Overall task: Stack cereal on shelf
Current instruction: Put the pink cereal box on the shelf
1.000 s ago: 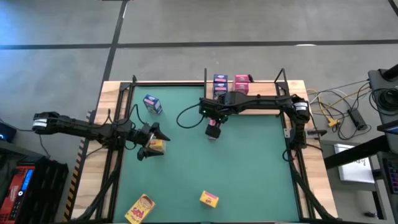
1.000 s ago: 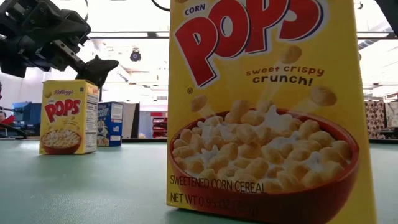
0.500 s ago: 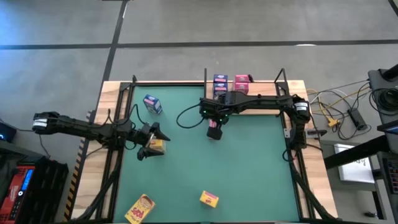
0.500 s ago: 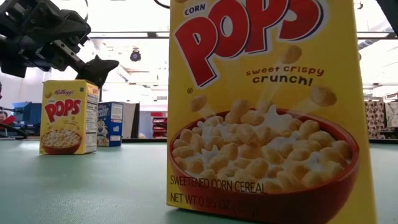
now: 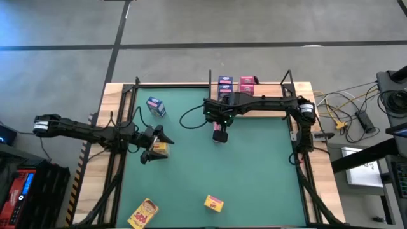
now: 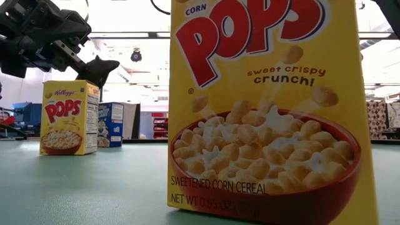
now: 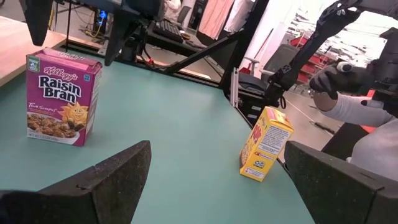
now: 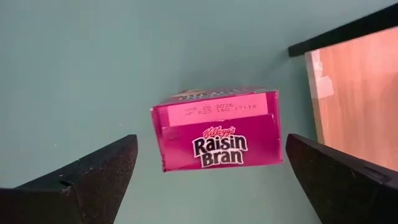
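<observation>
A pink Raisin Bran box stands upright on the green mat, close to the light-wood shelf. My right gripper hangs open above it, with a finger out to either side and clear of the box. The box also shows in the left wrist view. Two blue boxes and two pink boxes stand on the shelf. My left gripper is open just above a yellow Corn Pops box that stands on the mat at the left.
A blue box stands at the far left. Another yellow Corn Pops box stands near the front edge, and a yellow pack lies at the front left. Black posts edge the shelf. A person's gloved hand shows beyond the table.
</observation>
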`<state>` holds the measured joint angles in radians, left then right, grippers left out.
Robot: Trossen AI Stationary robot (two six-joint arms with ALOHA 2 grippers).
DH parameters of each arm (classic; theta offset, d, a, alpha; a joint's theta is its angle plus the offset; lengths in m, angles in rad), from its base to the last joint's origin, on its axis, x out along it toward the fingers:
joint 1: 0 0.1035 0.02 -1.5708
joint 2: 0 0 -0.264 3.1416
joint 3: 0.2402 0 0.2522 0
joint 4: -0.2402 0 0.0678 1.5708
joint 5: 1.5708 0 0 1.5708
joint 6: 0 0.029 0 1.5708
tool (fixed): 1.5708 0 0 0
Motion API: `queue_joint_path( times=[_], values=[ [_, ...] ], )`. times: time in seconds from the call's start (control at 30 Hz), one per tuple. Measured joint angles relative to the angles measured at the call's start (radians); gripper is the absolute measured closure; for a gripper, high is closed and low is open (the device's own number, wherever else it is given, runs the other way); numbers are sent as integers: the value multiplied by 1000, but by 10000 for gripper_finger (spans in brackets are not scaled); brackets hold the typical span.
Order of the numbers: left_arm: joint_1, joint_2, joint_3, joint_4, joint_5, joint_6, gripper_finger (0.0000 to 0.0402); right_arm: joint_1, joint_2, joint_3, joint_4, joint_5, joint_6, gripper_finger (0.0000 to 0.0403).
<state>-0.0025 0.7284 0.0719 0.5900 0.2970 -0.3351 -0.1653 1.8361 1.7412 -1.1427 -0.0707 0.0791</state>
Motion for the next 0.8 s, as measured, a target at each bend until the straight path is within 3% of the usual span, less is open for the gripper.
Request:
queue_joint_path(
  times=[0.37,0.8],
  values=[
    [0,6,0,-3,0,0,49,-27,31,-25,28,-16,2,3],
    [0,11,0,0,0,0,49,-36,31,-85,87,14,136,3]
  ],
)
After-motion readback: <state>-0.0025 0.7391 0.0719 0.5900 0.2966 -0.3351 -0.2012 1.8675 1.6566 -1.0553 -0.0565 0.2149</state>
